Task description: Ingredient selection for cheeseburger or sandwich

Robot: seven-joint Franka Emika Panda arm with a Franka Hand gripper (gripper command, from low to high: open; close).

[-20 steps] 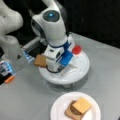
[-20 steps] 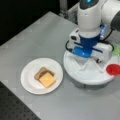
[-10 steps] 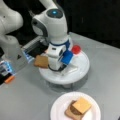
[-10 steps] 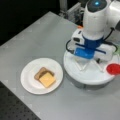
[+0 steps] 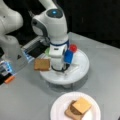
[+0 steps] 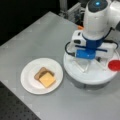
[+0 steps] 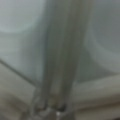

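Toast (image 5: 42, 64) lies at a front view's left of the tool (image 5: 59, 68), low over the tray (image 5: 80, 65); its grip cannot be told.

We see only a small change: the arm's white wrist (image 5: 53, 22) has slid a little toward 3 o'clock in both front views, most of it in the first half second. Its blue-lit cap (image 6: 96, 3) now sits nearer the 3 o'clock edge. The pincer (image 5: 60, 68) has stayed in place over the round white tray (image 5: 81, 66), still low over it.
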